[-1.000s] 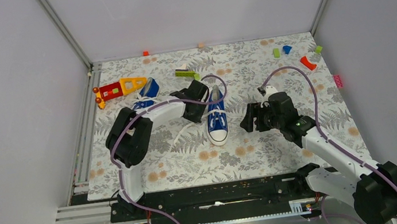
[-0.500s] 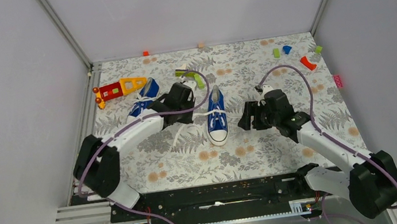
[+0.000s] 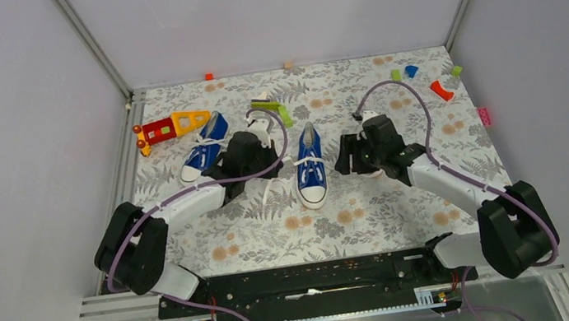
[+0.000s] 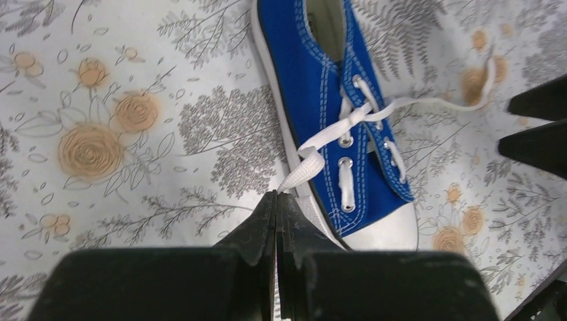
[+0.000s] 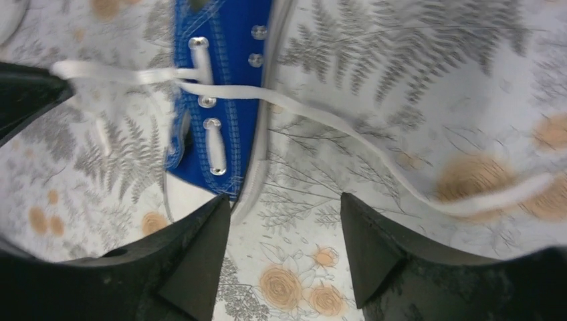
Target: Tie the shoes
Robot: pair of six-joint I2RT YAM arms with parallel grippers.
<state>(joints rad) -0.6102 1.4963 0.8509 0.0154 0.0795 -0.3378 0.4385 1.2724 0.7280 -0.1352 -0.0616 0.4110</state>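
Table (image 3: 405,219) with a flowered cover is carrying both shoes: the middle shoe (image 3: 311,175) is pointing its toe toward the arms, and the second shoe (image 3: 204,153) is lying farther left. The left gripper (image 4: 277,200), fully closed, is pinching one lace (image 4: 321,144) sideways for tying. The right gripper (image 5: 286,221) is hovering wide apart and empty over the loose lace (image 5: 374,160), probably to take the other lace from the left gripper.
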